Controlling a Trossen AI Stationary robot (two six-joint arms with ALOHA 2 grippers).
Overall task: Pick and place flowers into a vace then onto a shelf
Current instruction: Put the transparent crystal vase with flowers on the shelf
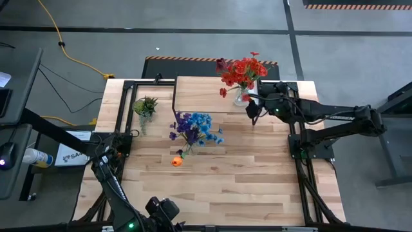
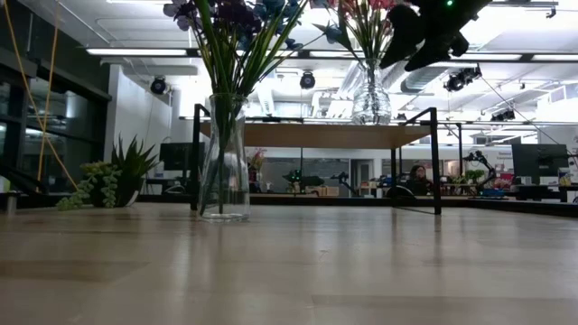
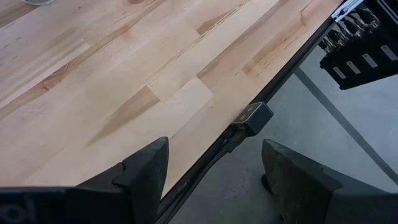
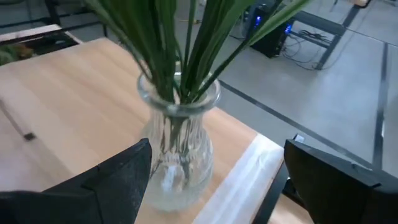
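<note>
The shelf (image 1: 199, 93) stands at the table's far side. On its right end a clear glass vase (image 4: 177, 158) stands upright with red flowers (image 1: 243, 71) in it. My right gripper (image 4: 217, 149) is open just to the vase's near right, with nothing between its fingers; it also shows in the high view (image 1: 254, 113). A second glass vase (image 2: 224, 162) with blue and purple flowers (image 1: 194, 125) stands on the table's middle. An orange bloom (image 1: 177, 161) hangs out from it above the table. My left gripper (image 3: 214, 146) hangs open over the table's near edge.
A small green spiky plant (image 1: 145, 106) sits at the table's far left, beside the shelf. The shelf's black legs (image 2: 435, 162) stand on the table. A small dark camera block (image 3: 252, 117) is fixed to the table's near edge. Bare wood spans the near half.
</note>
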